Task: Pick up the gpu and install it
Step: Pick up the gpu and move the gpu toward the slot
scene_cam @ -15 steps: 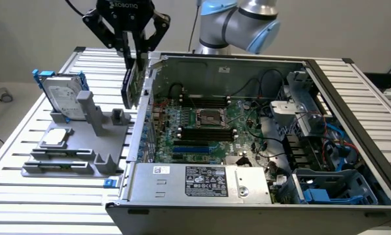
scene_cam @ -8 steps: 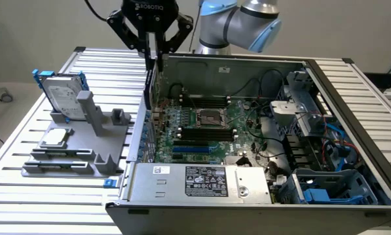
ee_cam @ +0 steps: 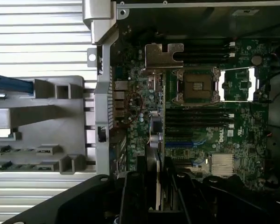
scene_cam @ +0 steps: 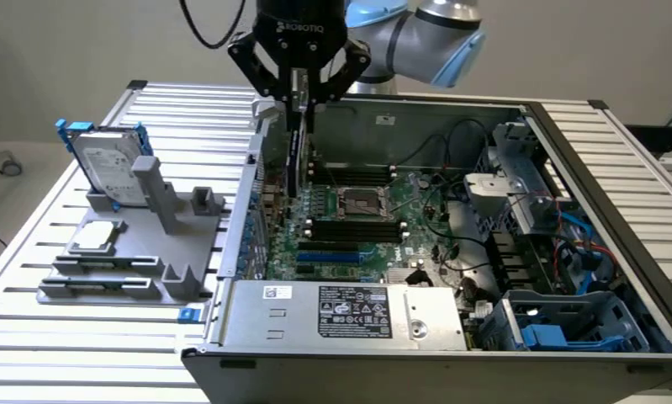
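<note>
At top centre of the exterior view the black gripper [scene_cam: 302, 88] and dark-edged gpu [scene_cam: 303, 147] are showing over the green motherboard [scene_cam: 358, 223], while at left the silver, blue-framed hard drive [scene_cam: 103, 164] is contrasting with the silver-ribbed table [scene_cam: 44, 337].

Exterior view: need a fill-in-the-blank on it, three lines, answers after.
1. The gpu is clamped in the ___, standing on edge over the motherboard.
2. The hard drive sits in a ___ frame.
3. The grey fixture carrying the small silver chip stands ___ the computer case.
Missing words: jaws; blue; outside.
</note>
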`<action>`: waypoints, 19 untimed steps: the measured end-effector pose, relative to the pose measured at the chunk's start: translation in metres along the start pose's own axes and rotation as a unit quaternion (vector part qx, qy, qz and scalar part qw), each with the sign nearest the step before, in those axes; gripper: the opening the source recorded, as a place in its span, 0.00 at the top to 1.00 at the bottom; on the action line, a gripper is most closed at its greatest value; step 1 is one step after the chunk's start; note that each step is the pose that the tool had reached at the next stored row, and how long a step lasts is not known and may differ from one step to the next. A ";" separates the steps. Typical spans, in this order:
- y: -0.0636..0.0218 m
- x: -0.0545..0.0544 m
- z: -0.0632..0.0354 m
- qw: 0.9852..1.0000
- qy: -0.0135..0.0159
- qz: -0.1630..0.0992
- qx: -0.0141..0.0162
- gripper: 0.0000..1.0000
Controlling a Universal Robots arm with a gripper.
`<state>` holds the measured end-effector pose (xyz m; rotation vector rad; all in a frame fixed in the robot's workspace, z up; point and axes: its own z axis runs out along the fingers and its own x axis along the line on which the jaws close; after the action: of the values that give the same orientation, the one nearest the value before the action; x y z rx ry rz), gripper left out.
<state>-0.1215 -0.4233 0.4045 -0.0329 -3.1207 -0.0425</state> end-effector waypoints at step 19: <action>0.0008 -0.077 0.0293 1.000 0.000 0.000 0.004 0.73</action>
<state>-0.0452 -0.4232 0.3737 -0.0331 -3.1210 -0.0306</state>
